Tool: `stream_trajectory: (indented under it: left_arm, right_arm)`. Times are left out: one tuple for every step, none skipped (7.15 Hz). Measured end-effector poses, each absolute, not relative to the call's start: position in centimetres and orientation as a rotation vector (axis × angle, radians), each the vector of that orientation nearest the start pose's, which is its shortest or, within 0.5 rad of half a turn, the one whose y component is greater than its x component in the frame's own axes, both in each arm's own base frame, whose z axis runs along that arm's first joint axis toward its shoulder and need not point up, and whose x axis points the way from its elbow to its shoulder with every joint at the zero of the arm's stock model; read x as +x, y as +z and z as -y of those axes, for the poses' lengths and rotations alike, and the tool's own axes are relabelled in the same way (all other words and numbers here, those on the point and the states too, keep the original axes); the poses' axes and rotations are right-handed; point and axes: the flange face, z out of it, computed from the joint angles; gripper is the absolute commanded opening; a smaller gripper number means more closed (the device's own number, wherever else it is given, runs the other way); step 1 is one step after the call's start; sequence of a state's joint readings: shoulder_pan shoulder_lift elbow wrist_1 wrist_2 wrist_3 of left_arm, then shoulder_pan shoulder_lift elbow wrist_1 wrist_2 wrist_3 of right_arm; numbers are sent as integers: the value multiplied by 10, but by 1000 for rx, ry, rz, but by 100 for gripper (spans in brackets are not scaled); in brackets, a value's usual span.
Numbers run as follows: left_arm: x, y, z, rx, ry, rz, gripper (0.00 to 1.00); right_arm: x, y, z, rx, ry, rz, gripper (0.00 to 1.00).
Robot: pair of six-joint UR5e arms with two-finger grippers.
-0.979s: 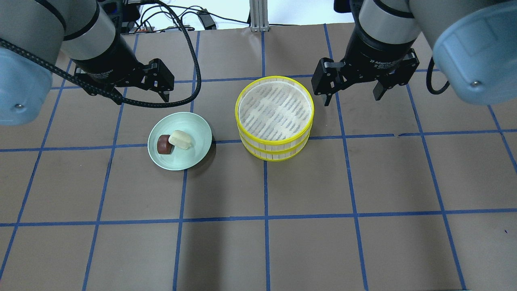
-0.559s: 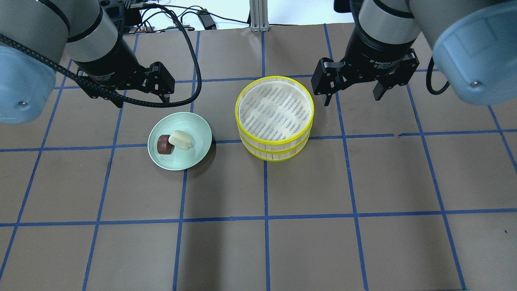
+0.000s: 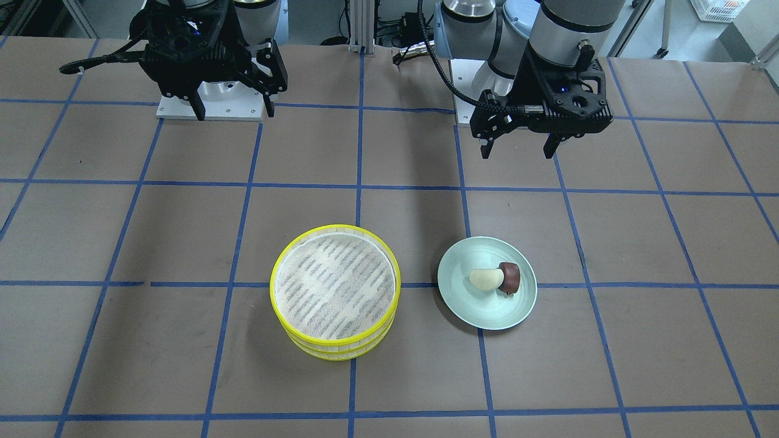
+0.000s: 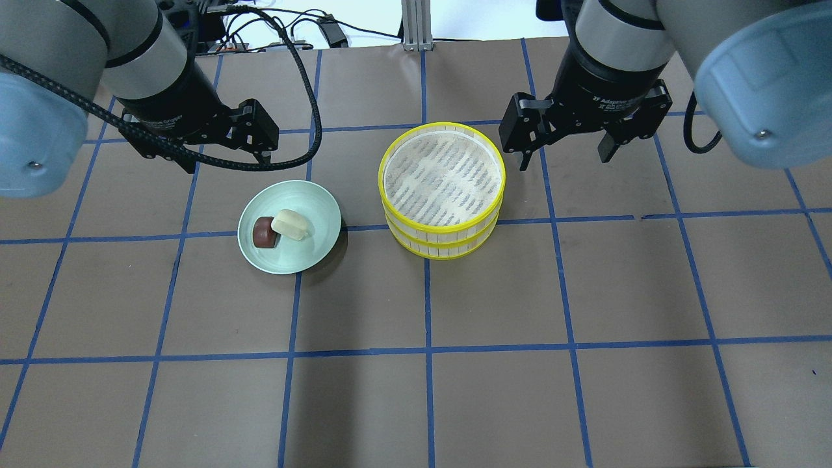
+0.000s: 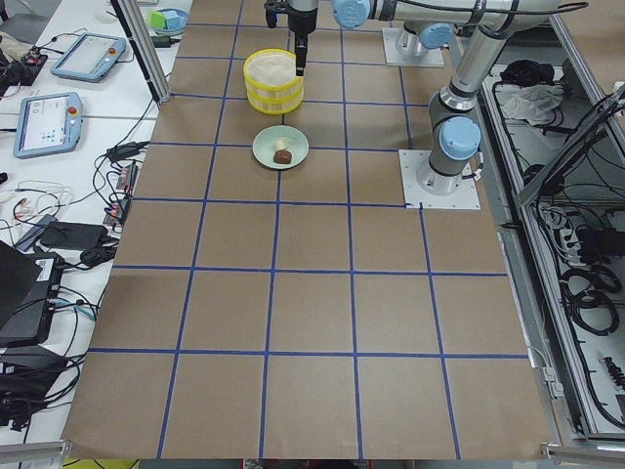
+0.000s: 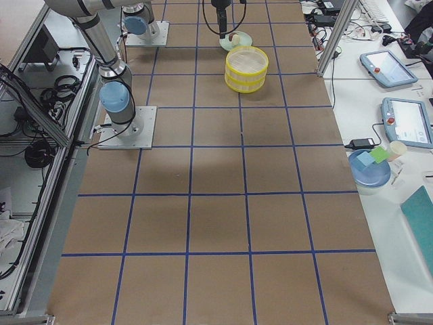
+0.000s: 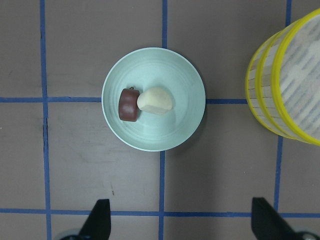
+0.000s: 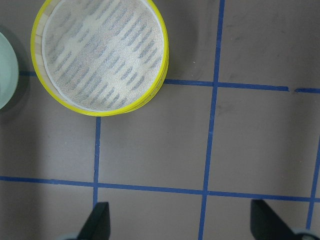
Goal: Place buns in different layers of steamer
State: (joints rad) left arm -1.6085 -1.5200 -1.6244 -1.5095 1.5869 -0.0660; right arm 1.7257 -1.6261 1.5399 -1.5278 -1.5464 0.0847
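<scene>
A pale cream bun (image 4: pixel 290 225) and a dark reddish-brown bun (image 4: pixel 264 232) lie touching on a pale green plate (image 4: pixel 305 255). The two-tray steamer (image 4: pixel 443 170) with yellow rims stands stacked to the plate's right, and its top tray is empty. My left gripper (image 4: pixel 224 156) hangs open and empty above the table behind the plate. Its wrist view shows both buns (image 7: pixel 156 101) (image 7: pixel 128 105) below it. My right gripper (image 4: pixel 564 159) hangs open and empty behind and to the right of the steamer (image 8: pixel 102 55).
The brown table cover carries a grid of blue tape lines (image 4: pixel 426 351). A black cable (image 4: pixel 312 97) loops from the left arm above the table behind the plate. Cables and a metal post (image 4: pixel 413 26) sit past the far edge.
My left gripper has barely moved behind the plate. The right gripper has barely moved. Buns, plate and steamer are where they were.
</scene>
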Motion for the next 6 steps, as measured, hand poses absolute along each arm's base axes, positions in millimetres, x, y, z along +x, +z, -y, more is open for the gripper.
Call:
stream_trajectory:
  left_arm:
    - [-148,490,471,-49,-75,-3126,100]
    - [-147,488,470,-52,-62,-3125,100]
    - [-147,484,470,-53,-47,-3126,100]
    - [-147,478,469,-52,-31,-3127,100]
    - [-147,472,469,-43,-21,-3127,100]
    - [-147,470,469,-21,-18,-3126,100]
  right_arm:
    - [207,525,445,-109,-62,-3110,100]
    - [207,525,445,-109,-62,-3110,100]
    - [207,525,445,-108,-62,-3110,100]
    - [207,525,445,-108,-62,-3110,100]
    - [207,525,445,-109,-62,-3110,100]
    - [207,525,445,-110,-62,-3109,100]
